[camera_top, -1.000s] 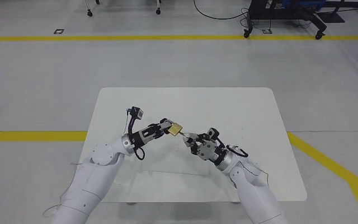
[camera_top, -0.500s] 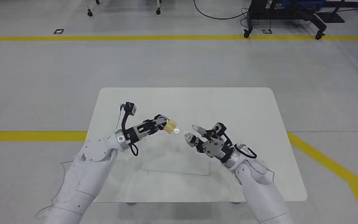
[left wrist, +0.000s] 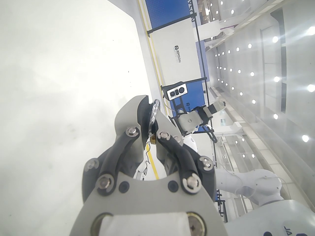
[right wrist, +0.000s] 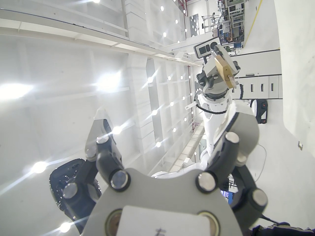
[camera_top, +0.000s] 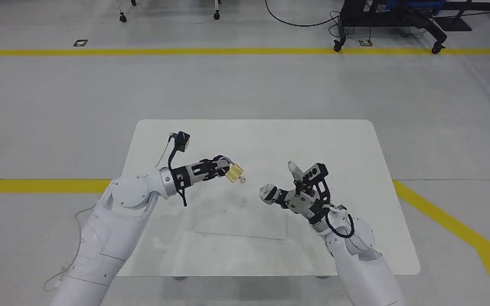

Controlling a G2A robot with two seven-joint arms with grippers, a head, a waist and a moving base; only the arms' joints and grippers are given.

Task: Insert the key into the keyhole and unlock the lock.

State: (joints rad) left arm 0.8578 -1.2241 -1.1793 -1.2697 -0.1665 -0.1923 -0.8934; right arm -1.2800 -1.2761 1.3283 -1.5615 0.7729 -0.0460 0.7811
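One white table (camera_top: 321, 145) lay beneath two grippers. Left gripper (camera_top: 226, 167) was clamped on one brass padlock (camera_top: 235, 171), one key (camera_top: 243, 180) in its keyhole. Right gripper (camera_top: 279, 179) gaped wide, empty.

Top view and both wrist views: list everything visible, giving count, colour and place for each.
padlock: one, brass with a silver shackle, held above the table.
key: one, silver, a short stub sticking out of the padlock's base, apparently seated in the keyhole.
table: one, white, under both arms.
floor lines: two, yellow, one beyond the table, one level with the table's middle.
cart: one, dark frame on wheels, on the far floor.
left gripper: one, grey and black, fingers shut on the padlock.
right gripper: one, grey and black, fingers wide open and empty, apart from the padlock.
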